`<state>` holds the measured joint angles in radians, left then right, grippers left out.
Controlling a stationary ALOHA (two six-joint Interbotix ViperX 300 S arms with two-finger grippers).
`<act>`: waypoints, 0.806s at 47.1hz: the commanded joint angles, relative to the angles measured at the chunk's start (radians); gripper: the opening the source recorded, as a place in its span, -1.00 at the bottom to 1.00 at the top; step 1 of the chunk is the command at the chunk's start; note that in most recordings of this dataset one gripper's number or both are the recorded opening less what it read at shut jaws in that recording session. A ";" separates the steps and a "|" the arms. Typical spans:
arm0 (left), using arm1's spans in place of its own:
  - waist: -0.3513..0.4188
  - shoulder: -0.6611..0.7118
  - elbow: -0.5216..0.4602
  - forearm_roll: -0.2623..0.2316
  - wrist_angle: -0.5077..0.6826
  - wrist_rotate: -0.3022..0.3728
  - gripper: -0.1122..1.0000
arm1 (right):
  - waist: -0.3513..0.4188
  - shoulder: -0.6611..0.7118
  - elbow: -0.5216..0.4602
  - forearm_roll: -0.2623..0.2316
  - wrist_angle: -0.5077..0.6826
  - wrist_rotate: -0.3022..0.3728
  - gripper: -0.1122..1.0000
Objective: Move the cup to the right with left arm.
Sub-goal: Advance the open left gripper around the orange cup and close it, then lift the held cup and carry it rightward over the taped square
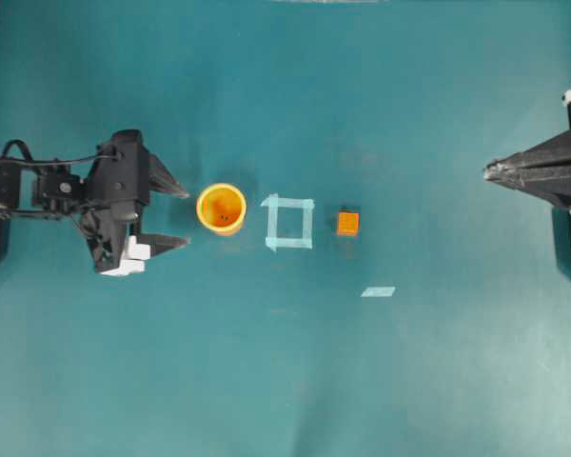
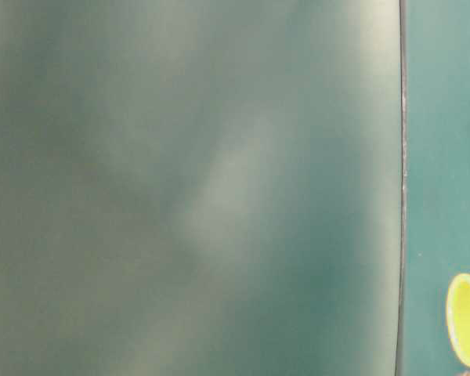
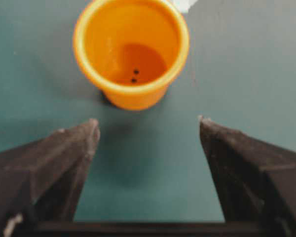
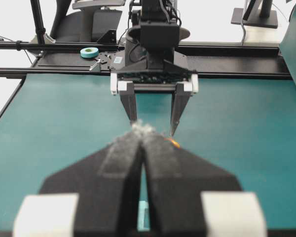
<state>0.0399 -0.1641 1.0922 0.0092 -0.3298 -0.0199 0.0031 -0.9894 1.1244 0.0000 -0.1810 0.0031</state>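
Looking down from overhead, the cup [image 1: 221,208] is seen upright on the teal table [image 1: 285,381], just right of the left gripper [image 1: 171,214]; the jaws are spread wide and nothing is held between them; the fingertips [image 1: 178,190] stop just short of the cup, which lies in line with the gap and apart from both tips; a square outline of pale tape [image 1: 288,223] is laid just right of the cup, a small orange cube [image 1: 347,224] beyond it, and a loose strip of tape [image 1: 378,291] lower right; the right gripper [image 1: 490,171] is seen at the far right edge, its fingers pressed together on nothing, well apart from the cup.

At table level, most of the picture is filled by a blurred grey-green surface; only the yellow rim of the cup [image 2: 466,319] is shown at the lower right.

From the left wrist, the cup [image 3: 131,52] is seen ahead of the parted fingers [image 3: 64,158], slightly left of centre, untouched.

From the right wrist, the closed right gripper [image 4: 142,136] fills the foreground; the left gripper [image 4: 153,131] is faced across the table, opened wide; a sliver of orange [image 4: 173,142] shows beside the fingers.
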 commanded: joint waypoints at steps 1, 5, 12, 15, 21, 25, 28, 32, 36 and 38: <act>0.003 0.021 -0.023 0.002 -0.051 0.003 0.65 | 0.002 0.000 -0.034 0.002 -0.003 -0.002 -0.81; 0.009 0.052 -0.023 0.002 -0.092 0.003 0.65 | 0.002 0.000 -0.037 0.002 -0.003 -0.002 -0.80; 0.032 0.094 -0.031 0.000 -0.149 0.005 0.65 | 0.002 0.000 -0.040 0.002 -0.003 -0.002 -0.80; 0.044 0.103 -0.032 0.002 -0.166 0.008 0.65 | 0.002 0.000 -0.041 0.002 -0.003 -0.002 -0.80; 0.051 0.129 -0.046 0.002 -0.216 0.009 0.65 | 0.002 0.000 -0.044 0.002 -0.003 0.000 -0.80; 0.040 0.144 -0.058 0.002 -0.229 0.008 0.65 | 0.002 0.000 -0.046 0.002 -0.003 0.000 -0.80; 0.025 0.158 -0.072 0.003 -0.230 0.006 0.65 | 0.002 0.000 -0.048 0.002 -0.003 0.000 -0.80; 0.011 0.173 -0.092 0.003 -0.233 0.008 0.65 | 0.002 0.000 -0.046 0.002 0.002 0.000 -0.80; 0.000 0.195 -0.112 0.003 -0.233 0.008 0.65 | 0.002 0.000 -0.048 0.002 0.014 0.000 -0.80; -0.003 0.202 -0.121 0.003 -0.233 0.008 0.65 | 0.002 0.000 -0.048 0.002 0.017 0.000 -0.80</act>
<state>0.0460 0.0353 1.0017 0.0107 -0.5522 -0.0107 0.0031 -0.9910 1.1091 0.0000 -0.1657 0.0031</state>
